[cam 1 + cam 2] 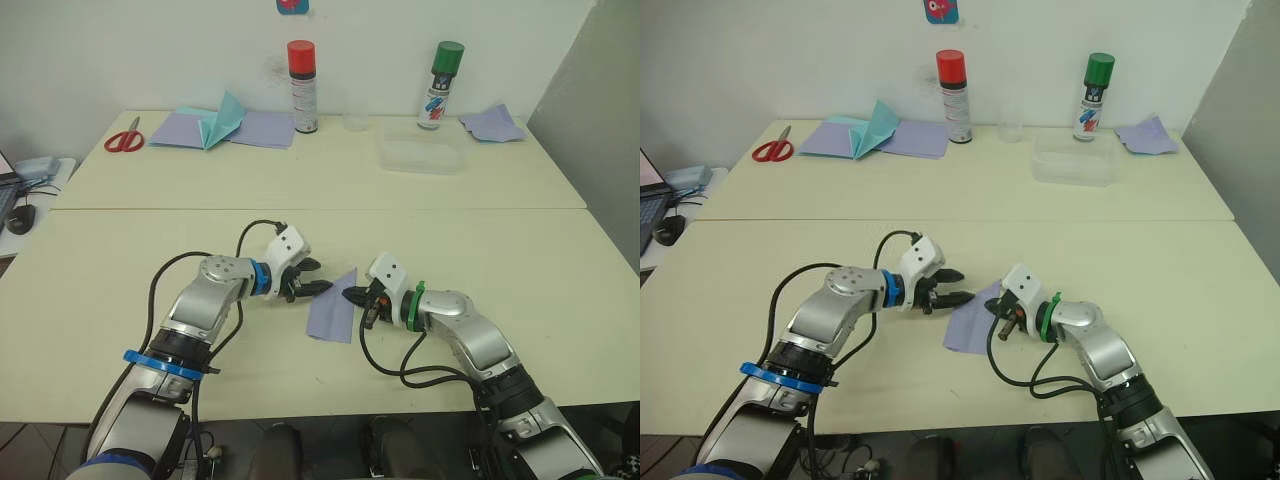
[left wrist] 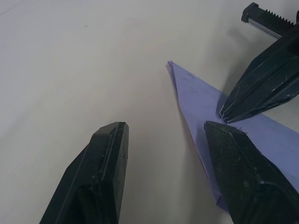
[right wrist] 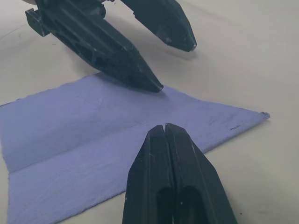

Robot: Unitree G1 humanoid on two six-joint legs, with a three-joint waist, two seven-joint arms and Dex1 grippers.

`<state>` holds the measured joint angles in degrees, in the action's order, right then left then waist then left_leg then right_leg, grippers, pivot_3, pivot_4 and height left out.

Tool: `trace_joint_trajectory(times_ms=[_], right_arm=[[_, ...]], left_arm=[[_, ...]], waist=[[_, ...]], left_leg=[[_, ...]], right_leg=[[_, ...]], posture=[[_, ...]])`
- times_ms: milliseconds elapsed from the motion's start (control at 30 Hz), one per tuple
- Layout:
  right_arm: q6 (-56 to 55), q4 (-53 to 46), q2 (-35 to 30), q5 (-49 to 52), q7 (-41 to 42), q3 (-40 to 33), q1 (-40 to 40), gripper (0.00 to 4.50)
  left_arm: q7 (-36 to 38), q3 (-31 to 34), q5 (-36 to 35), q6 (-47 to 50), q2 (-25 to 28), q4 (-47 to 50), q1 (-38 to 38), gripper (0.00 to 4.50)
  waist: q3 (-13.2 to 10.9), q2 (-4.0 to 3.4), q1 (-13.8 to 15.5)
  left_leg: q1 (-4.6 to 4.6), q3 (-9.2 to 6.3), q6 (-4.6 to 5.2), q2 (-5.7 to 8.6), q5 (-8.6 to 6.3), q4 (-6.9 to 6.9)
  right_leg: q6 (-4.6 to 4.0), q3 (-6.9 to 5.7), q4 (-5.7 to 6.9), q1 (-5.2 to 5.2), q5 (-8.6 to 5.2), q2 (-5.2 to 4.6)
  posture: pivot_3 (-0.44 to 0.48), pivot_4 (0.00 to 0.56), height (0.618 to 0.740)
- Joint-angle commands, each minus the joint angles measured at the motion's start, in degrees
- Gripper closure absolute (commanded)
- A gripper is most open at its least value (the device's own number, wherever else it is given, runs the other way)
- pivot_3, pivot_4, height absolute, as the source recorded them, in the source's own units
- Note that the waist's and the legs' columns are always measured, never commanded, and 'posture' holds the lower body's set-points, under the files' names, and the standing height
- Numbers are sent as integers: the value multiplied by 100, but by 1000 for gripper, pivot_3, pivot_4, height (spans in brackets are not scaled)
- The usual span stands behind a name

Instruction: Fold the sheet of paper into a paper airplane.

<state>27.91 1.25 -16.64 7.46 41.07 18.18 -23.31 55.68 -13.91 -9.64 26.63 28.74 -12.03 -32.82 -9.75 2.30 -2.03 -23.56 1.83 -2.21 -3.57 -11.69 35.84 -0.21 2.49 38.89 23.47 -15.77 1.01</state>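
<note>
While spread apart over bare table (image 1: 120, 270), left gripper (image 1: 312, 279) grasping nothing, one fingertip (image 2: 229, 140) above sheet of paper's (image 1: 332, 312) edge. Sheet of paper lying flat, folded to a pointed wedge, between both grippers near the table's front. Right gripper (image 1: 353, 296) clenched, fingertips (image 3: 164, 135) together over the paper's crease, clamping nothing.
</note>
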Motion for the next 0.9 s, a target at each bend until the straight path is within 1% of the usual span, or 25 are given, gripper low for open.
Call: trace_joint_trajectory(times_ms=[33,133,167,200,433,467,667,767,833,900], right_arm=[[72,-55,-12,-81,-68,38,88,4500],[77,-79,-27,-82,-73,34,115,4500],[80,-83,-28,-82,-77,32,119,4500],[87,-82,-27,-81,-80,28,115,4500],[105,-78,-22,-79,-97,7,99,4500],[105,-79,-22,-80,-99,6,101,4500],[86,-74,-7,-52,-107,-36,84,4500],[-41,-115,73,21,-172,-163,26,4500],[-153,-184,120,49,-248,-255,-26,4500],[-207,-336,166,102,-308,-380,-95,4500]], left_arm=[[182,-74,-53,50,-47,140,1,1587],[241,-102,-35,114,-73,67,3,1587],[285,-134,-24,133,-68,43,10,1999],[322,-175,7,123,-60,7,21,2224],[328,-188,54,167,-95,-110,77,4396],[318,-171,38,207,-106,-111,82,4468],[257,43,-170,653,-166,-58,133,4468],[46,205,-186,732,-161,96,210,4468],[-196,371,-237,897,-158,324,284,4468],[-397,606,-508,1429,-168,878,498,4468]], waist=[[0,0,1],[0,0,3],[0,0,3],[0,0,3],[1,0,5],[1,0,5],[1,1,6],[1,1,5],[0,0,1],[0,0,-3]], left_leg=[[0,0,0,0,0,0],[-1,1,0,2,0,2],[-1,2,0,2,0,2],[-1,2,0,2,0,3],[-1,0,0,2,0,3],[-1,0,0,2,0,3],[-1,0,0,3,0,4],[-1,0,0,3,0,4],[-1,0,0,1,0,4],[-7,-3,0,0,0,4]], right_leg=[[0,0,0,0,0,0],[0,-1,0,0,0,0],[0,-1,0,0,0,0],[0,-1,0,0,0,0],[0,-1,0,-1,0,0],[0,-1,0,-1,0,0],[0,-2,0,-2,0,0],[0,-3,1,-2,0,0],[0,0,1,-1,0,0],[0,1,2,2,0,0]], posture=[[0,150,740],[0,150,740],[0,150,740],[0,150,740],[0,150,740],[0,150,740],[0,150,740],[0,150,740],[0,150,740],[0,150,740]])
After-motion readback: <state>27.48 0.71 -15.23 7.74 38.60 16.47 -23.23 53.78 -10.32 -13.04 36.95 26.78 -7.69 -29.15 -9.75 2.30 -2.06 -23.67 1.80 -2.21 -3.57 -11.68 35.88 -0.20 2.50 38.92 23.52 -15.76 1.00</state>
